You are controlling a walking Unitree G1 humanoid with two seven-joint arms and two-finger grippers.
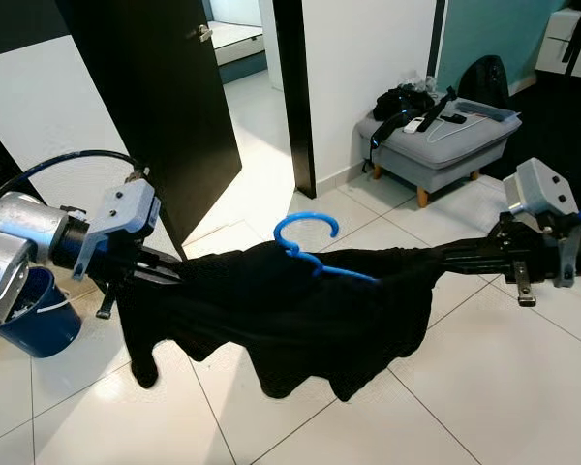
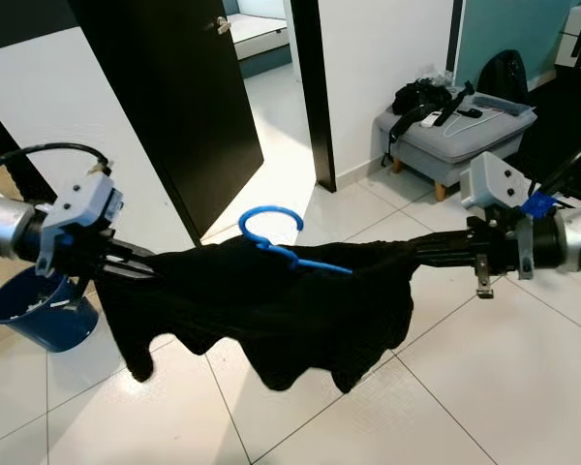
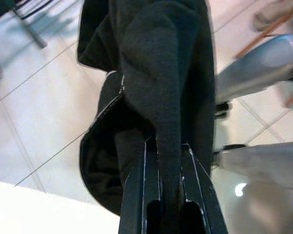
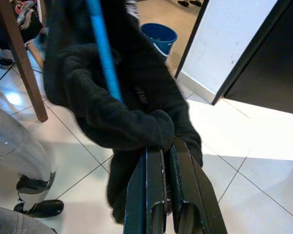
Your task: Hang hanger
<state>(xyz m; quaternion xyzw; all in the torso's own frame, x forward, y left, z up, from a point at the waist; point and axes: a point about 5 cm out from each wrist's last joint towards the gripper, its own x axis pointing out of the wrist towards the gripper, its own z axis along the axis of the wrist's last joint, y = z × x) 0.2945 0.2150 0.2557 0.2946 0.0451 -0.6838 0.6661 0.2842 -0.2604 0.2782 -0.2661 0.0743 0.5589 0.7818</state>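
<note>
- You have one blue hanger here, with one black garment on it; the hook curls up above the cloth, and one blue arm of the hanger shows on the side toward your right gripper
- The garment with the hanger hangs in the air over the white tiled floor, stretched between your two grippers
- Your left gripper pinches a fold of the garment at one end; in the left wrist view its two black fingers are pressed on the cloth between them
- Your right gripper grips the other end of the garment; in the right wrist view its two fingers lie almost together with bunched cloth at their tips, and the blue hanger arm runs just beyond them
- One dark door stands open behind the garment, with a white wall beside it
- One blue bucket sits on the floor under your left arm, beside the garment
- One grey footstool stands well behind the garment on the right-gripper side; black straps and small items lie on top of it
- One black bag sits behind the footstool against the teal wall
</note>
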